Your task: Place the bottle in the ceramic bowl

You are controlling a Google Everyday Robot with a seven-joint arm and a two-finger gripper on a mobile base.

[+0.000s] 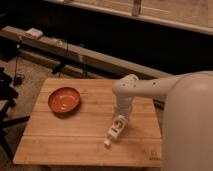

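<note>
The bottle (114,132) is small and white and lies on its side on the wooden table (65,140), right of the middle, with its cap toward the front edge. The ceramic bowl (64,100) is orange-red and stands upright on the table's left part, well apart from the bottle, with nothing in it. My gripper (121,119) hangs from the white arm (145,89) that comes in from the right. It points down right over the bottle's upper end.
The table's front edge lies close below the bottle. A long grey beam (75,52) runs behind the table with a small white object (35,33) on it. Dark stand legs (7,120) are at the left.
</note>
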